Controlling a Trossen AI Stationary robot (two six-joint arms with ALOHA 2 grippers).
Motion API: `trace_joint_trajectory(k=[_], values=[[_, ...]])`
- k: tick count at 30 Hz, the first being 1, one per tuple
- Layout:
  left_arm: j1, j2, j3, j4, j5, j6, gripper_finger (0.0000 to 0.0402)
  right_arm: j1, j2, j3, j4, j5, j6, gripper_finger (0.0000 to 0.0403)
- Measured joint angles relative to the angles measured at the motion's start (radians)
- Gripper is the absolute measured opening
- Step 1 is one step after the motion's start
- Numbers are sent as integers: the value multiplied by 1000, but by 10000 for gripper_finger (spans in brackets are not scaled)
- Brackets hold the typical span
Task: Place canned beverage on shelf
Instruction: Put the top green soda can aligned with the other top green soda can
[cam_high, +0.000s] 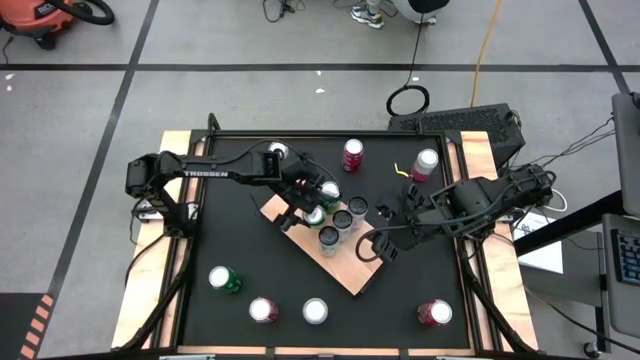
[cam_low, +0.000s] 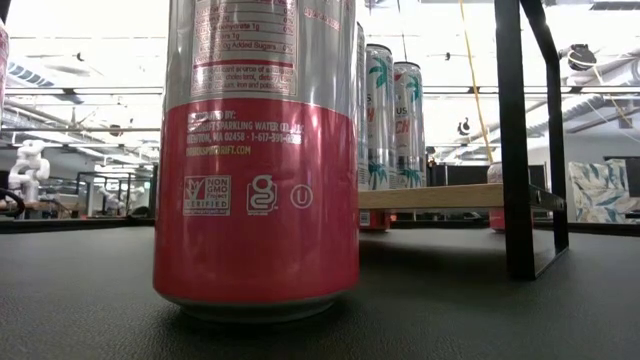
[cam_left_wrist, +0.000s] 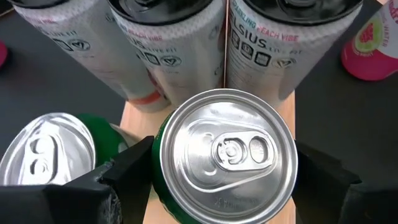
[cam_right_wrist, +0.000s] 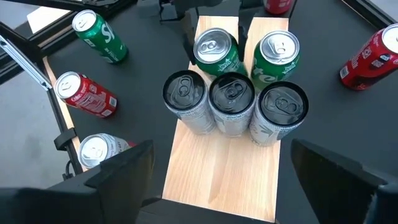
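Observation:
The shelf (cam_high: 345, 268) is a light wood board standing slantwise mid-table; it also shows in the right wrist view (cam_right_wrist: 217, 180) and the low view (cam_low: 450, 196). Three dark-topped pale cans (cam_right_wrist: 231, 102) stand in a row on it. Behind them stand two green cans with silver tops. My left gripper (cam_left_wrist: 225, 171) is shut on one green can (cam_left_wrist: 227, 152), which also shows in the high view (cam_high: 315, 213). The other green can (cam_right_wrist: 278, 55) stands beside it. My right gripper (cam_high: 375, 246) is open and empty over the board's near half. My left gripper pinches the green can's upper side wall (cam_left_wrist: 160, 165) between its two fingers, one on each side. The fingers (cam_right_wrist: 186, 38) slant down from the table's far left. The can stands upright on the far end of the shelf board (cam_right_wrist: 214, 14).
Loose cans stand or lie on the black table: a red one (cam_high: 352, 155) and a pink one (cam_high: 426, 163) at the back, a green one (cam_high: 225, 280), a red one (cam_high: 263, 310), a silver one (cam_high: 315, 311) and another red one (cam_high: 435, 313) near the front.

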Motion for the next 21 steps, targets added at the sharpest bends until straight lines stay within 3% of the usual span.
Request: trace_joint_trajectory(k=[15,21], values=[[0,10,-12,24,-24,-1,296,-3,0,0,-1,0,1,352],[0,10,-13,25,-49,-1,333,-4,0,0,-1,0,1,352]])
